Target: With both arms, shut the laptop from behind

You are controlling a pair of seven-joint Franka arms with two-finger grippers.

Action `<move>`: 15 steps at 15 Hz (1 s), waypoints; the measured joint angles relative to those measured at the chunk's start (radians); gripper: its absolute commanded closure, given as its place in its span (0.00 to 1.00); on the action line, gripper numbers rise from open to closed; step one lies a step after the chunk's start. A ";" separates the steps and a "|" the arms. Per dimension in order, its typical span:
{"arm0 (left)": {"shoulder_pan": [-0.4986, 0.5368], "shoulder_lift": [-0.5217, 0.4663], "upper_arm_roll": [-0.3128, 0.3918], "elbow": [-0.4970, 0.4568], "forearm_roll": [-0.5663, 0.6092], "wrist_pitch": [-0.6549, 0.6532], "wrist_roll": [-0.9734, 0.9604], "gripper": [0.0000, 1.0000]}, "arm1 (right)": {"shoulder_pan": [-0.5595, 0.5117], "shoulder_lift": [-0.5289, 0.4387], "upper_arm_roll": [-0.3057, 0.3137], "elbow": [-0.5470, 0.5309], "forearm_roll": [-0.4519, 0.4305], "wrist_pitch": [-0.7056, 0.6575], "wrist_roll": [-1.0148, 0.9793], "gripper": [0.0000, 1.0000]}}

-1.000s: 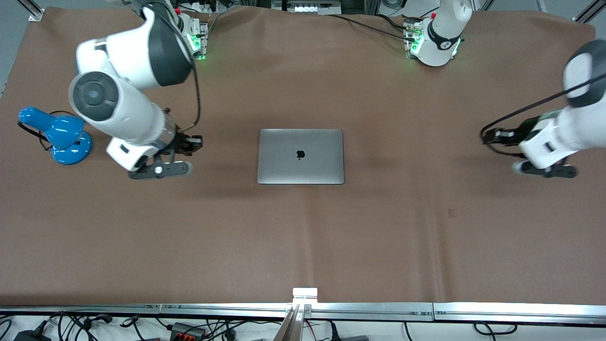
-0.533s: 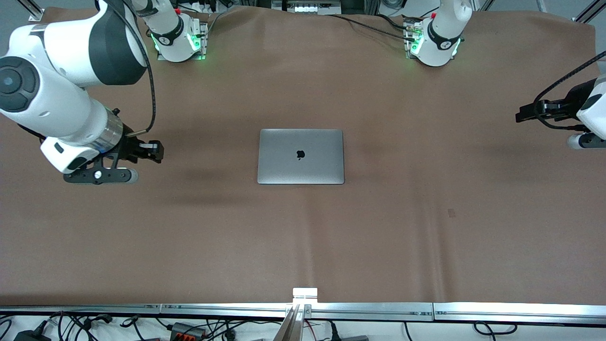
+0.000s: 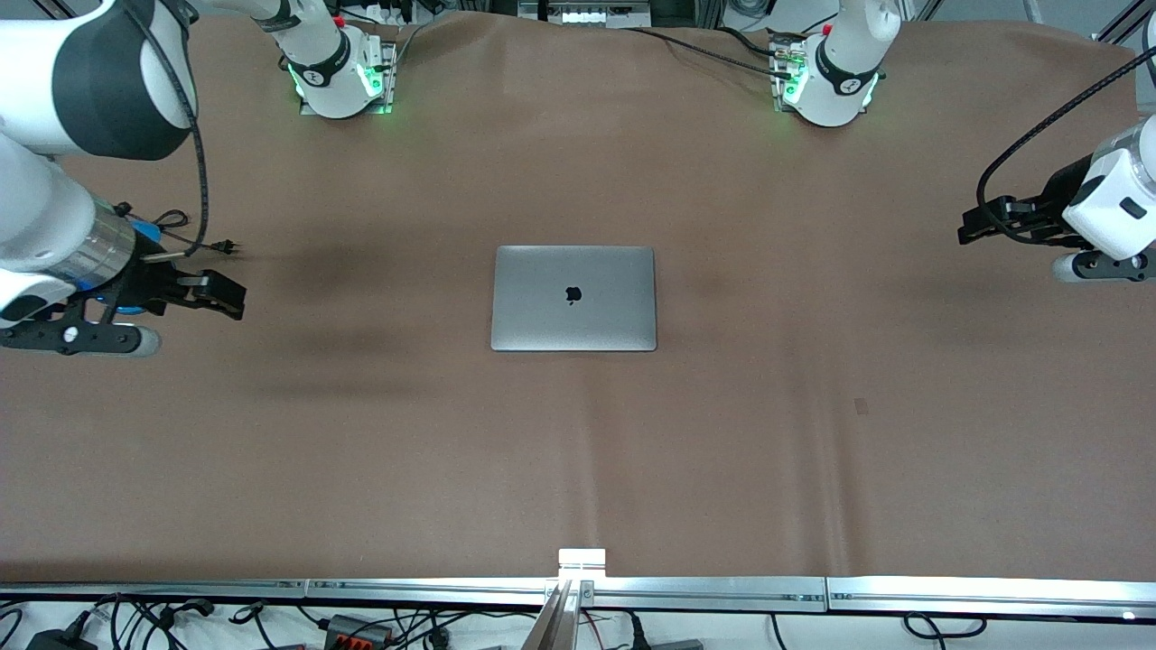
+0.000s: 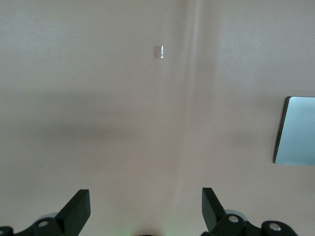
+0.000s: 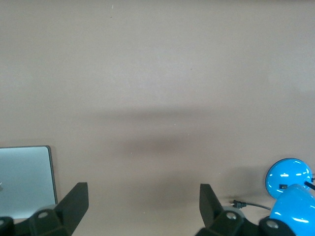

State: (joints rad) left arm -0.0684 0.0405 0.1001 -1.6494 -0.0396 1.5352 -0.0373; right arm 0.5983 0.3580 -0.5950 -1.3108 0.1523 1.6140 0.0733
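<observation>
Plainly, in the front view the laptop (image 3: pixel 573 298) lies shut and flat at the middle of the brown table (image 3: pixel 722 451), grey lid up with the black apple logo showing. No container shows on the table. The right gripper (image 3: pixel 212 296) hangs over the right arm's end of the table, well apart from the laptop, just above a blue lamp (image 3: pixel 126 236) that its arm mostly hides, the lamp's black cord and plug (image 3: pixel 226 245) trailing onto the cloth. The left gripper (image 3: pixel 980 226) hangs over the left arm's end, equally well clear of the laptop. A small dark mark (image 3: pixel 862 406) sits on the cloth nearer the front camera than the laptop.

In the left wrist view the two black fingers (image 4: pixel 78 209) stand wide apart with bare cloth between them; a corner of the grey lid (image 4: pixel 298 130) shows at the frame's edge.

In the right wrist view the fingers (image 5: pixel 76 201) are likewise spread wide over bare cloth, with a corner of the lid (image 5: pixel 24 179) at one edge and the blue lamp (image 5: pixel 290 189) with its plug (image 5: pixel 238 203) at the other.
</observation>
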 measured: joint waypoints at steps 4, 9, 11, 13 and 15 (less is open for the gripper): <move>0.013 -0.009 -0.002 0.003 0.001 0.010 0.000 0.00 | -0.246 -0.044 0.229 0.013 -0.021 0.013 -0.003 0.00; 0.009 -0.008 -0.019 0.008 0.001 0.008 0.000 0.00 | -0.545 -0.103 0.479 -0.016 -0.082 0.014 -0.075 0.00; 0.012 -0.008 -0.019 0.008 0.001 0.007 0.000 0.00 | -0.556 -0.107 0.491 -0.023 -0.102 0.014 -0.082 0.00; 0.012 -0.008 -0.019 0.009 0.001 0.003 0.000 0.00 | -0.556 -0.109 0.503 -0.027 -0.128 0.014 -0.086 0.00; 0.012 -0.008 -0.019 0.009 0.001 0.000 0.000 0.00 | -0.556 -0.125 0.509 -0.053 -0.133 0.015 -0.088 0.00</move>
State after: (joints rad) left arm -0.0565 0.0321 0.0809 -1.6400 -0.0383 1.5351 -0.0374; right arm 0.0425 0.2330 -0.0864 -1.3639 0.0195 1.6285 -0.0142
